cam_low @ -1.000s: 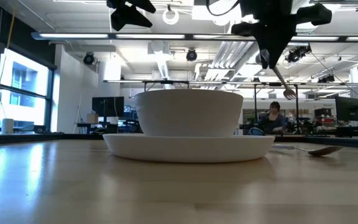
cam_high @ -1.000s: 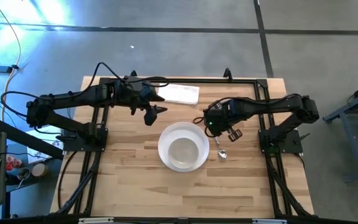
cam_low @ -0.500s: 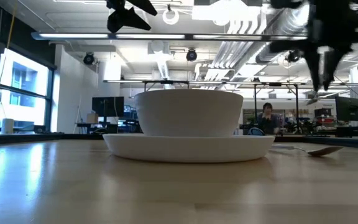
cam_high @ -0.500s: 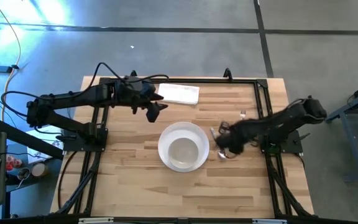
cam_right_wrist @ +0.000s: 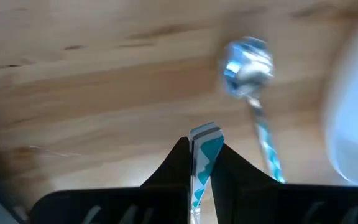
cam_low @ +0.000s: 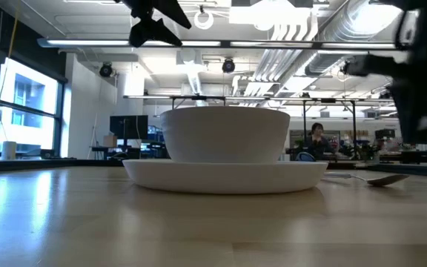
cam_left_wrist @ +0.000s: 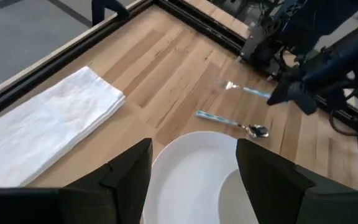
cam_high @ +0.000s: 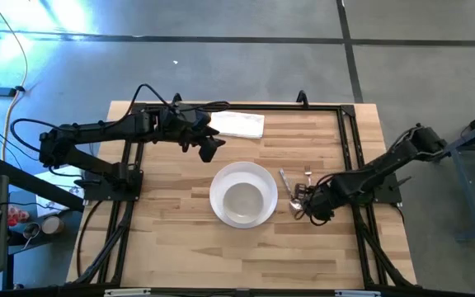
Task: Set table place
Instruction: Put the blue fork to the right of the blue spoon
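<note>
Fork (cam_right_wrist: 202, 163): pinched in my right gripper (cam_high: 306, 198), low beside spoon (cam_high: 288, 190) right of plate (cam_high: 243, 195); lay it flat, parallel; left gripper (cam_high: 208, 146) waits wide behind plate.

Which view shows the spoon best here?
The left wrist view: the spoon lies whole on the table beside the plate. The high view shows it small, the low view edge-on, and the right wrist view shows mainly its bowl.

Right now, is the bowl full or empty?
Empty. From above, the bowl shows only its bare white inside as it sits on the plate.
</note>
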You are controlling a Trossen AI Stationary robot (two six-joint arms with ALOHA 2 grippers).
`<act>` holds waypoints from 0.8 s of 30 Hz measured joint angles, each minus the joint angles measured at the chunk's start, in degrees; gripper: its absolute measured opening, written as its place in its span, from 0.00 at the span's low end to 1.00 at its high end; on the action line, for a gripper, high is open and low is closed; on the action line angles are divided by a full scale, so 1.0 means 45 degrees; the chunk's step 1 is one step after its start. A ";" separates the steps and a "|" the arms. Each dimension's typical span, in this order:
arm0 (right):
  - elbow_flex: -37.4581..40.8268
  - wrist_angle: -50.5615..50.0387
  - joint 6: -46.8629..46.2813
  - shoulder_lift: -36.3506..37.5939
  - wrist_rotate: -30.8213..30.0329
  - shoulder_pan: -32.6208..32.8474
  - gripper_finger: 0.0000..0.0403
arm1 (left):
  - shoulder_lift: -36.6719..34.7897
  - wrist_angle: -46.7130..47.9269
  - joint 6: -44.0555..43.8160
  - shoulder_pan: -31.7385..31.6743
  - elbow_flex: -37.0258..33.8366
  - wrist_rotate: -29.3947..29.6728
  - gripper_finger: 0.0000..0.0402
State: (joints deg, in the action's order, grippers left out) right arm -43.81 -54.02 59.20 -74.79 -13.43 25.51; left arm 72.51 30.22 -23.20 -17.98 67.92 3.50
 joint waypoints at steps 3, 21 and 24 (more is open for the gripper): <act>0.0575 0.0406 0.0591 -0.0041 0.0029 0.0482 0.01 | 0.0206 -0.0109 -0.0059 0.0000 0.0014 -0.0002 0.55; 0.1195 0.4832 -0.1191 -0.2163 0.1688 0.0945 0.01 | 0.0545 -0.0138 -0.0049 0.0003 0.0010 -0.0195 0.55; 0.1190 0.4992 -0.1186 -0.2300 0.1686 0.0945 0.01 | 0.0545 -0.0133 -0.0044 0.0002 0.0010 -0.0249 0.55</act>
State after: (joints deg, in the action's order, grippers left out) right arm -38.46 -31.56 53.87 -85.14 -5.85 29.76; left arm 74.96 29.63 -23.40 -17.97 67.96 2.37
